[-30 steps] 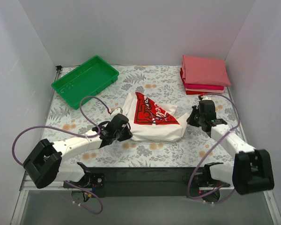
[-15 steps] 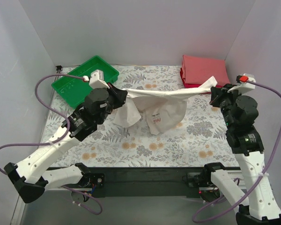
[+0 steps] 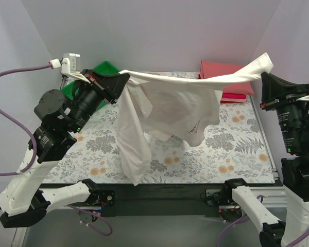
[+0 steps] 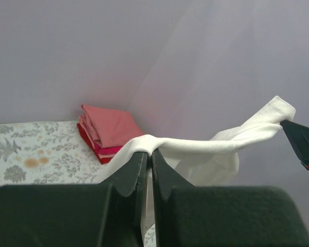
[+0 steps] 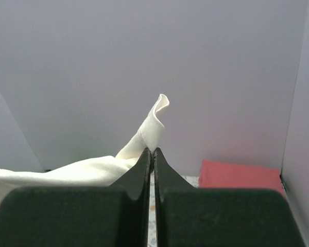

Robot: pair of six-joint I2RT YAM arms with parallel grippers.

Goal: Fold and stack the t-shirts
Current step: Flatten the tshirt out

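White-walled cell, floral-print table (image 3: 232,149). Left end effector (image 3: 115,82) is clamping down on one end of the white t-shirt (image 3: 170,108); right end effector (image 3: 265,81) is doing the same on the other end. Both are holding it high, well apart, so the top edge is stretching between them with a slight sag. Shirt body is hanging over table centre. One long fold is drooping lower on the left side, and I can't tell if its tip is touching the table. Cloth is bunching, not hanging flat, and the print is showing only faintly through the fabric. Folded stack (image 3: 224,74) of salmon-pink and red tees is sitting at the far right corner, partly behind the stretched edge. Green tray (image 3: 100,69) is sitting far left, behind the left arm.

My read: this is the spread-out step, and folding is not yet started. To do it well:
- Level both grips and widen gently to take out the sag without pulling cloth from the pinch.
- Let the drooping fold untwist.
- Lower evenly, bottom hem landing first, flat on open table away from the stack.

Wrist views are showing only thin pinches of fabric at the tips, so slip is the likely risk.
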